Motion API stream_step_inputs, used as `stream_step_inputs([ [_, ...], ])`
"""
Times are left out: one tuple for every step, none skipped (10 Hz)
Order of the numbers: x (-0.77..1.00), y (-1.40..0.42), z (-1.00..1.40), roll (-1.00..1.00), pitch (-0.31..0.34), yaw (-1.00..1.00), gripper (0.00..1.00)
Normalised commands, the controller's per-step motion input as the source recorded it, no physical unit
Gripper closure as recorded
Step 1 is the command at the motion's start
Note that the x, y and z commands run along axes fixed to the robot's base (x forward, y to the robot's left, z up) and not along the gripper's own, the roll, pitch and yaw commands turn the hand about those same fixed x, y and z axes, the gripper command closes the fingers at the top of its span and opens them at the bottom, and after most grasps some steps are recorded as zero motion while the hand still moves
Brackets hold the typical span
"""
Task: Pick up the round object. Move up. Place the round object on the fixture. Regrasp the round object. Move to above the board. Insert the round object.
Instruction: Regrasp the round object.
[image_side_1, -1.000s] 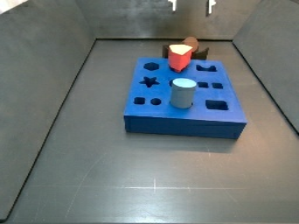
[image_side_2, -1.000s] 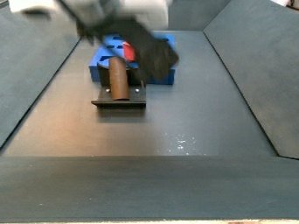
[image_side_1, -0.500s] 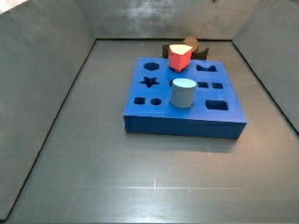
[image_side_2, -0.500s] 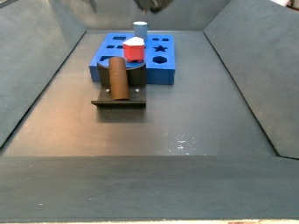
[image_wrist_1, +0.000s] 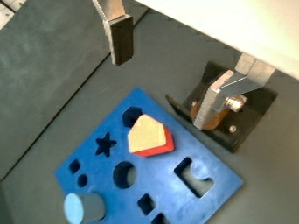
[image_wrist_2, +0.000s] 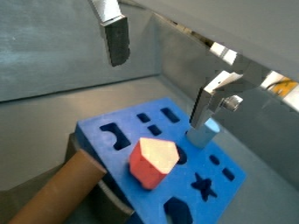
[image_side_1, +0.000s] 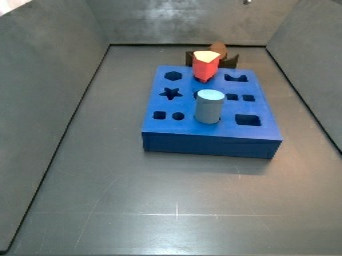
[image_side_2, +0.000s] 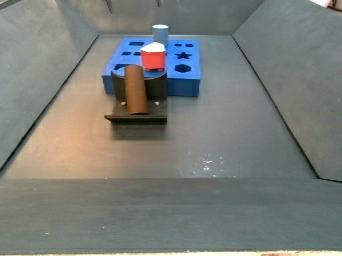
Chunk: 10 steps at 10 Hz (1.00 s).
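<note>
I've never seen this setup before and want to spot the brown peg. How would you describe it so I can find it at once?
Find the blue board with shaped holes; right against one side stands a small dark fixture. The peg lies on its side on it, a plain brown wooden cylinder. The red block and grey cylinder sit in the board instead, and the gripper hangs open above, holding nothing.

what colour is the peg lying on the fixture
Brown, wood-like. The round object on the fixture shows best in a side view; the open gripper is above, empty.
</note>
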Motion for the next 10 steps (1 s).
stream_step_inputs([
  [-0.04,-0.02,0.02,1.0,0.015,0.01,0.0],
  [-0.04,-0.02,0.01,1.0,0.01,0.01,0.0],
  [-0.04,-0.03,0.01,1.0,0.006,0.02,0.0],
  [-0.04,-0.03,0.01,1.0,0.0,0.02,0.0],
  [-0.04,-0.02,0.01,1.0,-0.004,0.02,0.0],
  [-0.03,-0.03,0.01,1.0,-0.01,0.02,0.0],
  [-0.03,-0.03,0.01,1.0,-0.013,0.02,0.0],
  [-0.02,-0.02,0.0,1.0,-0.019,0.02,0.0],
  [-0.02,-0.02,0.01,1.0,-0.023,0.02,0.0],
  [-0.02,-0.02,0.01,1.0,-0.027,0.02,0.0],
])
